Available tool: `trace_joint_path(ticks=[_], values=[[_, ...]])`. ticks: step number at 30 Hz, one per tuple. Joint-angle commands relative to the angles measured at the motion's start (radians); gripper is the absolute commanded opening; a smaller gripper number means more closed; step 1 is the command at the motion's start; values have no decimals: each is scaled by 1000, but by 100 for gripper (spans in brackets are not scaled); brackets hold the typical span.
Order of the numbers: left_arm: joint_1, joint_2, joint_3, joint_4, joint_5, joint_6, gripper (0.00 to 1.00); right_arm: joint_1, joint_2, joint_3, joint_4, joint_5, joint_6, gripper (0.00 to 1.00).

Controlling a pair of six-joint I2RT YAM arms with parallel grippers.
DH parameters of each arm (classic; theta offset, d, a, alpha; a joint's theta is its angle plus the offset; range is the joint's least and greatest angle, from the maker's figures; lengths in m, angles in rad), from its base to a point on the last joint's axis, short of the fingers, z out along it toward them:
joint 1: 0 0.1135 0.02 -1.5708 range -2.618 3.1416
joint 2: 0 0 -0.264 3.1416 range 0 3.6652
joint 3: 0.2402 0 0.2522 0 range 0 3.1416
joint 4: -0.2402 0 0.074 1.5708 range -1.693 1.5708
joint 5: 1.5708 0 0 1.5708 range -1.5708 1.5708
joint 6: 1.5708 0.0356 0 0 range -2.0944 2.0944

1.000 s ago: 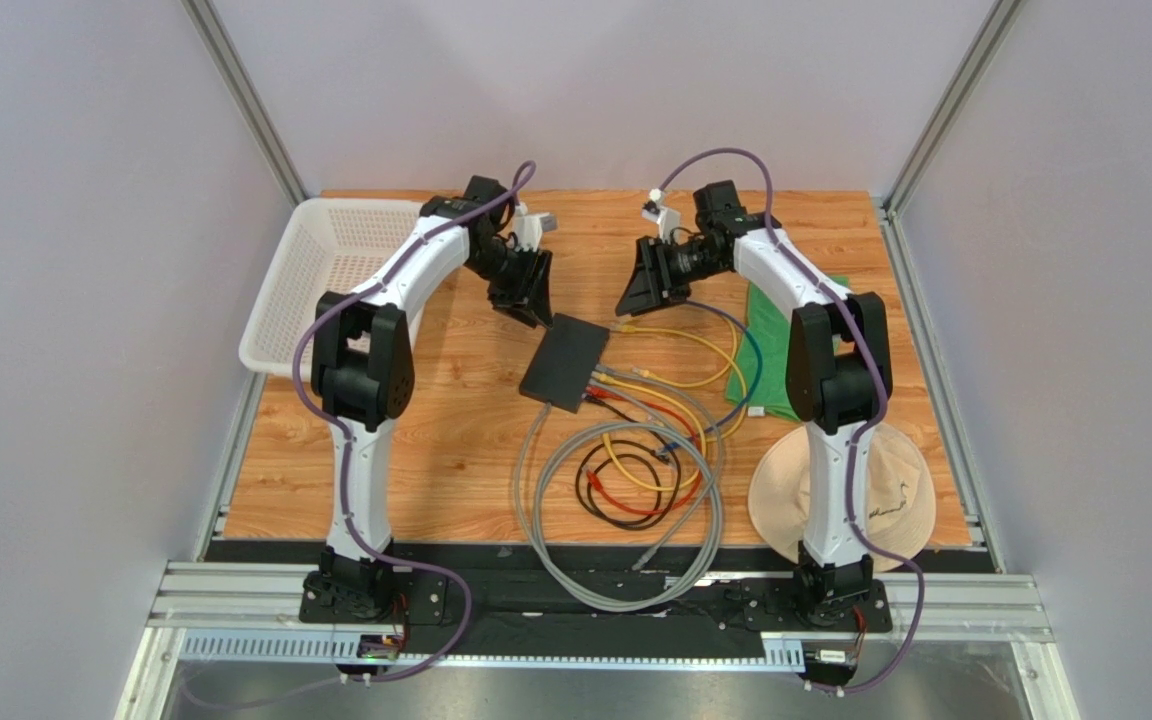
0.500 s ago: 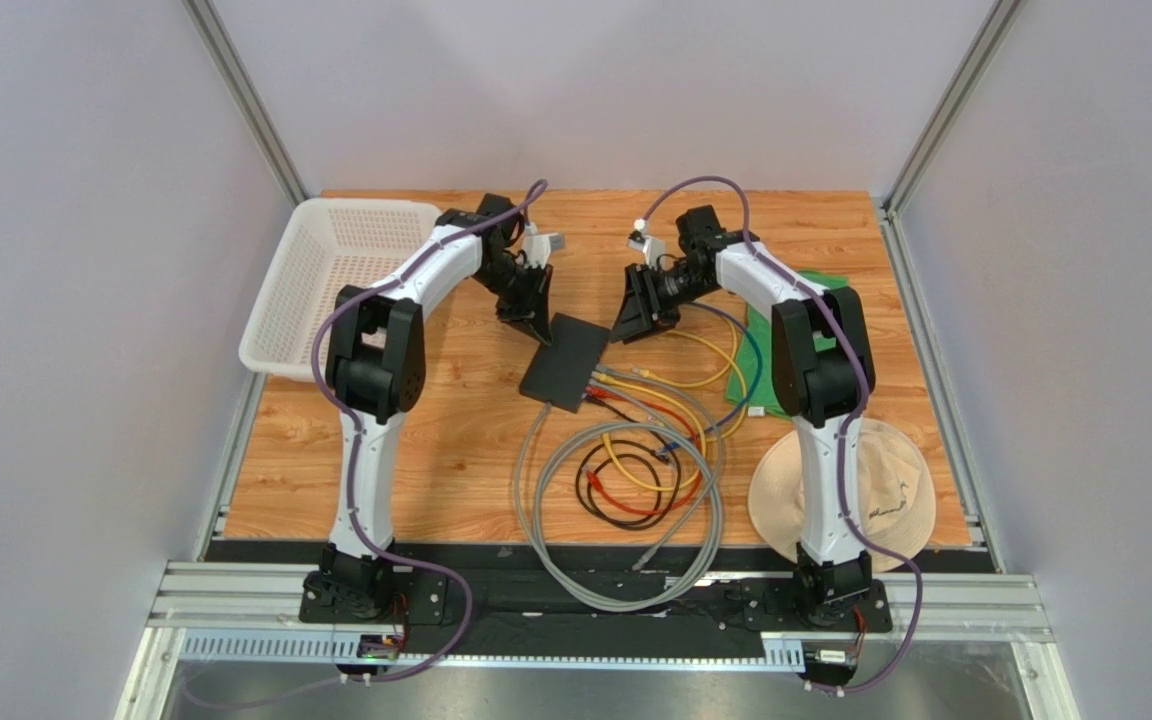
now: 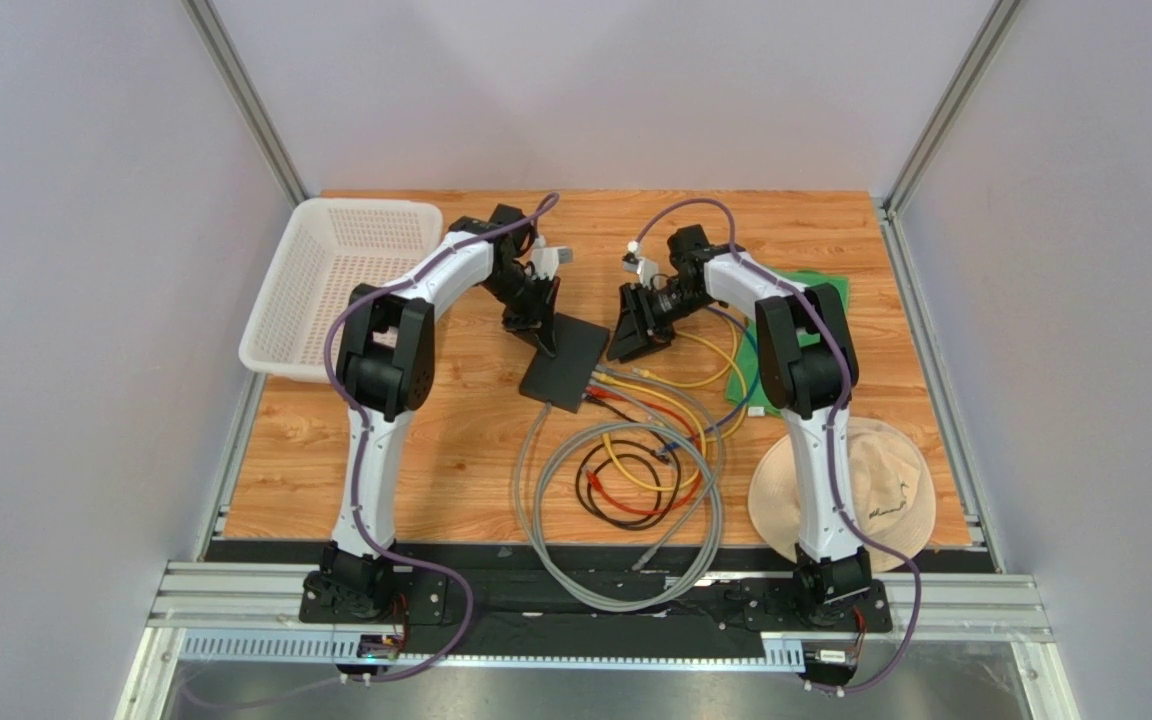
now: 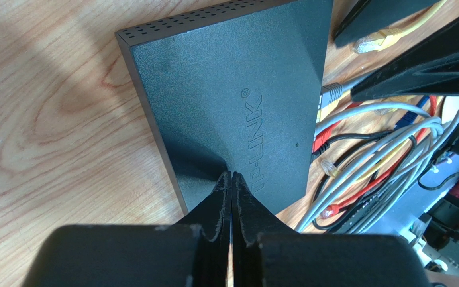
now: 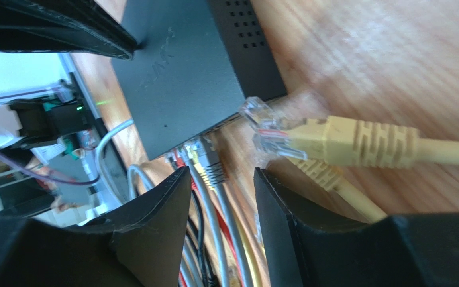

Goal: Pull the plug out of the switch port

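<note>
The switch [image 3: 564,365] is a flat black box at mid-table, with its ports facing the cable coil. My left gripper [image 4: 232,174] is shut with nothing in it, its tips resting on the switch's top [image 4: 232,89] near the left edge. My right gripper [image 5: 220,176] is open just above the port side. A grey plug [image 5: 211,158] sits in a port in line with the gap between its fingers, untouched. A red plug [image 5: 180,156] is seated beside it. A loose yellow plug [image 5: 333,140] lies on the wood to the right of the switch [image 5: 184,78].
A tangle of grey, yellow, red and black cables [image 3: 635,480] coils in front of the switch. A white basket [image 3: 334,278] stands at the far left. A green cloth [image 3: 778,353] and a beige hat [image 3: 845,488] lie on the right.
My left gripper has shut and come down onto the switch's top. My right gripper has moved in and down to the port side, staying open.
</note>
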Motion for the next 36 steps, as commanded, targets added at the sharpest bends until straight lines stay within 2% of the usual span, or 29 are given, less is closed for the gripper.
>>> trace_joint_path(ticks=[1, 24, 36], values=[[-7, 30, 18, -2, -65, 23, 0, 11, 21, 45, -10, -21, -13, 52], [-14, 33, 15, -4, -80, 24, 0, 46, 64, 62, -54, -23, -46, 50], [-24, 34, 20, -4, -86, 53, 0, 91, 98, 100, -106, 85, -95, 45]])
